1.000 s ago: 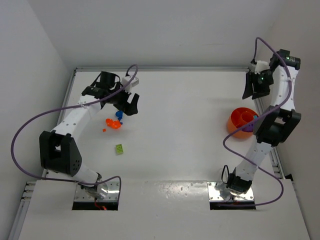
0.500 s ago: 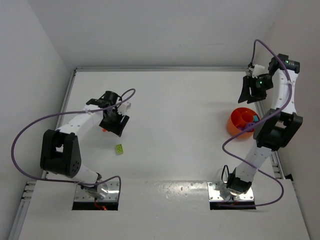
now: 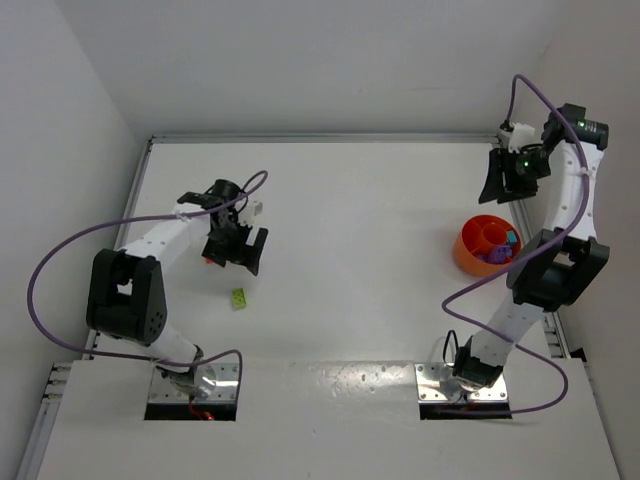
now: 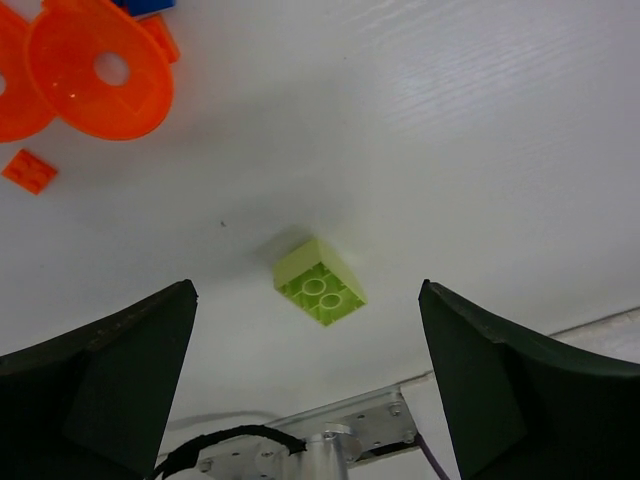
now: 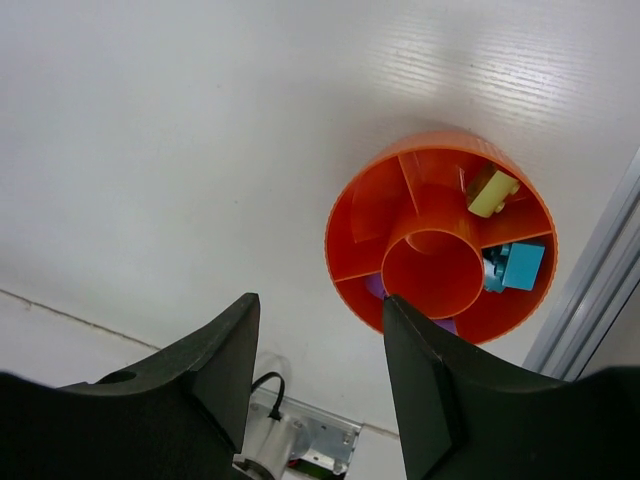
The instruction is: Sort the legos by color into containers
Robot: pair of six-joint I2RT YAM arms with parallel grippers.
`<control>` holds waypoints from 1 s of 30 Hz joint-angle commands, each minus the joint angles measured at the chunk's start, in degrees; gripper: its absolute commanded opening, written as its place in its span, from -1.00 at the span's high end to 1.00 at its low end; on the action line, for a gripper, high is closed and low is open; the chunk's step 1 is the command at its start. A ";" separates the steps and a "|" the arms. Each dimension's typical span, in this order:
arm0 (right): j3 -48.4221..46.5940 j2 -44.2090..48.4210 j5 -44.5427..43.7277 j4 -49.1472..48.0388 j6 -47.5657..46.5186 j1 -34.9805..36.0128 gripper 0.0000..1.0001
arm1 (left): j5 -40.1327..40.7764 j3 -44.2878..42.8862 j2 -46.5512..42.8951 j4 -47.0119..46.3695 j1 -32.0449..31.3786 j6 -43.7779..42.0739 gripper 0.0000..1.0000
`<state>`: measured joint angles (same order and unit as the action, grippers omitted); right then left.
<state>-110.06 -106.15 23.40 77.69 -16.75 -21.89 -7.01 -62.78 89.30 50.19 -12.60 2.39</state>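
Brick colours on the white table (image 4: 450, 130).
One lime green brick (image 4: 319, 283); orange tub (image 5: 362, 215) with teal brick (image 5: 522, 265), yellowish brick (image 5: 493, 193) and purple pieces (image 5: 443, 325) inside.

1. White table (image 3: 360, 260): the bearing surface.
2. Lime green brick (image 4: 320, 283): lies alone on the table; landmark.
3. Orange disc (image 4: 100, 70), small orange brick (image 4: 28, 170), blue brick (image 4: 148, 5): clustered near the landmark, beyond it and leftward.
4. Orange tub (image 3: 463, 250): well apart, to the landmark's right.

No legible text, labels or numbers anywhere
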 commanded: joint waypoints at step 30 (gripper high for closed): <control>2.13 0.33 3.32 2.91 -3.11 0.44 -0.04 | -12.67 27.19 -33.77 8.52 5.21 -116.52 -0.54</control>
<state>-107.90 -105.43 24.64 77.76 -18.90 -21.87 -18.17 -35.88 54.22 58.76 -9.17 -85.19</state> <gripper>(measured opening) 0.522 0.773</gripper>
